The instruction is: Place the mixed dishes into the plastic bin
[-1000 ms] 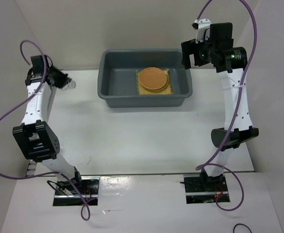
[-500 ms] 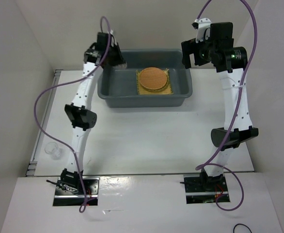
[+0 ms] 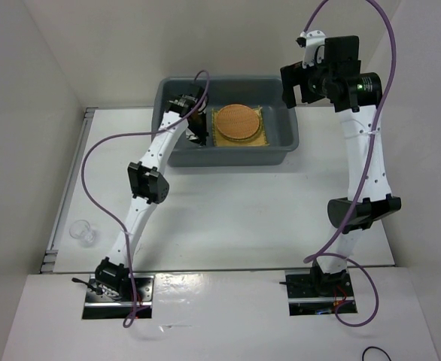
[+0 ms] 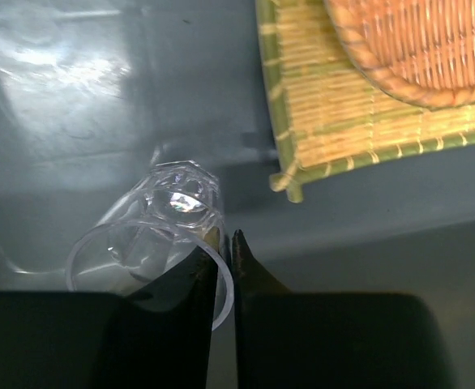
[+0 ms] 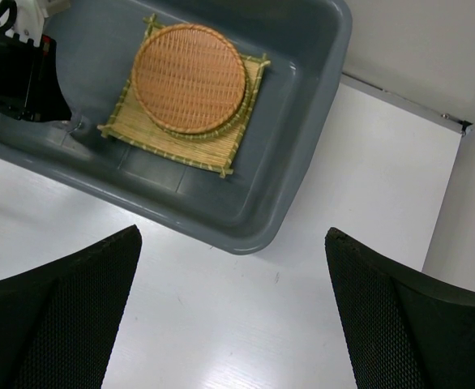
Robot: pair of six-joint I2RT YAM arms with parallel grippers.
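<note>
Reaching into bin (image 3: 228,158) at its left end with left pincer (image 4: 224,247), nearly closed, nipping glass cup (image 4: 152,243) by its rim wall. Holding cup low, beside mat (image 4: 335,138) and disc (image 4: 432,40), probably sparing glass a drop. Hanging right pincer (image 5: 231,235) wide apart, empty, over right end, clear of the work. Noting second cup (image 3: 81,232) sitting at tabletop (image 3: 243,218) left edge.

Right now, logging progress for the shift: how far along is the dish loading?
Done: the bamboo mat and a woven disc on it lie in the grey bin. In hand: the left gripper pinches a clear glass cup low inside the bin. Left: a second glass cup outside, far left.
</note>
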